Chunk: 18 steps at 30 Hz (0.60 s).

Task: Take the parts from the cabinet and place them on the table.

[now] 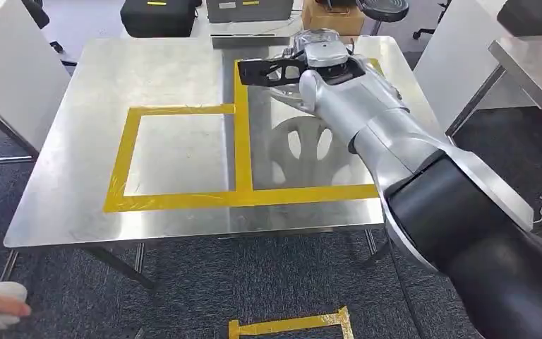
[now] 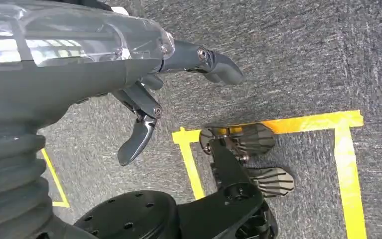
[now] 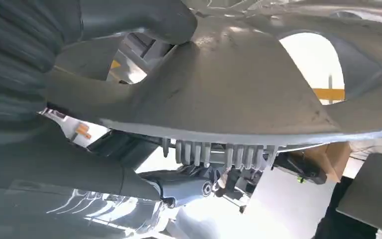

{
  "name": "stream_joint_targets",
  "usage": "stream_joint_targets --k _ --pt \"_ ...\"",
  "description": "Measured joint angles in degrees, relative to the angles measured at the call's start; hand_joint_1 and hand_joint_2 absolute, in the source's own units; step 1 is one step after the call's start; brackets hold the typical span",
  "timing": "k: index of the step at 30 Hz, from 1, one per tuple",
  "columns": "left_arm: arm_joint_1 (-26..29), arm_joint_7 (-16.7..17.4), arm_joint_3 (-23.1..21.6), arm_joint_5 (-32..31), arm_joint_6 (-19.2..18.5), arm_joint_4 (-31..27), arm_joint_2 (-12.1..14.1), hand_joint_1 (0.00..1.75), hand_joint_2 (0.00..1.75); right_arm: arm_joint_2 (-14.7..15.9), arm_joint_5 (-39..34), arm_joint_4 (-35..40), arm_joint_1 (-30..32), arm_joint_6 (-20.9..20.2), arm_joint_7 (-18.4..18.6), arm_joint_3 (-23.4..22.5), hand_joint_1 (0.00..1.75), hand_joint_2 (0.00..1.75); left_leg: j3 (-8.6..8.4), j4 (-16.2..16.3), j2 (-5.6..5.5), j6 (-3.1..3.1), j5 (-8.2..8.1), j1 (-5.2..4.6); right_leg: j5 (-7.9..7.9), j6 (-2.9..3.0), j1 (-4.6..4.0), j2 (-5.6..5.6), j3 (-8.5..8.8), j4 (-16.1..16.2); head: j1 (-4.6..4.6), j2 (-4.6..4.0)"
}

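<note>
Steel table (image 1: 77,205) bearing yellow tape (image 1: 243,141)

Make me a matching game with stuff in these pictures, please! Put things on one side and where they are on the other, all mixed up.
Things:
1. grey rounded part with cut-out holes
2. yellow tape outline
3. robot's left hand
4. brown cardboard box

Places:
A. hanging over grey carpet
B. stuck on the shiny steel table
C. on a desk beyond the table's far edge
D. held by the robot's right hand above the table

Pairs: 1-D, 2-B, 3-A, 4-C
</note>
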<state>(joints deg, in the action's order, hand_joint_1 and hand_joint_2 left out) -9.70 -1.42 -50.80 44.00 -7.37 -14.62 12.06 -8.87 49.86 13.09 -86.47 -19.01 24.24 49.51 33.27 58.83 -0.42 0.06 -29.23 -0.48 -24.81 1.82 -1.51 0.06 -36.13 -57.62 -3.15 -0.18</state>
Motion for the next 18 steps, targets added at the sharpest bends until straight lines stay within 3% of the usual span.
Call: stream_joint_targets --k 8,18 --pt "0.00 0.61 0.42 -0.70 0.00 0.00 -0.44 0.00 1.75 -0.22 2.41 -0.02 1.96 -2.84 -1.60 -0.24 1.75 1.75 -0.10 0.00 0.04 0.00 0.01 0.00 0.00 0.00 0.00 0.00 0.10 0.00 0.00 0.00" --pt "0.00 0.68 0.83 -1.07 0.00 0.00 -0.46 0.00 1.75 -0.22 2.73 0.00 3.10 -2.84 -2.14 -1.16 1.75 1.75 -0.16 0.00 0.03 0.01 0.00 0.00 0.00 0.00 0.00 0.00 0.16 0.01 -0.02 0.00"
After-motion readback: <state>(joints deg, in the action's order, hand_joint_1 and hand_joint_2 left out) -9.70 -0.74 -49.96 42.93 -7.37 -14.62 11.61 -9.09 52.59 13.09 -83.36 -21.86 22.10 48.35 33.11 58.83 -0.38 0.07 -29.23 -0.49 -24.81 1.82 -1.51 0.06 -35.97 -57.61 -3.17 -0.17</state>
